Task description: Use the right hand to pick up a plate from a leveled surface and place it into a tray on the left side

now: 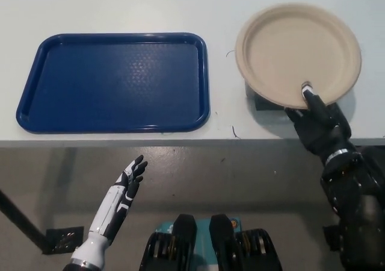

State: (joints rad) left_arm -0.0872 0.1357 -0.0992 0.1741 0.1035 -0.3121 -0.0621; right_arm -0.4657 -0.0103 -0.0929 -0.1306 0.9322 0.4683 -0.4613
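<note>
The round beige paper plate (298,54) sits over the right part of the white table (120,6), near its front edge, and a dark flat block (257,100) shows under its near-left rim with a shadow beneath, so the plate appears raised off the surface there. The black right hand (319,123) is clamped on the plate's near rim: one finger (309,94) with a white tip lies over the rim on the inner face, and the rest of the hand sits below the rim at the table's front edge. The rectangular dark blue plastic tray (114,81) with rounded corners lies on the left part of the table, well apart from the plate, its long side along the front edge. The white left hand (129,180) rests below the table's front edge at lower left, holding nothing, fingers slightly spread.
</note>
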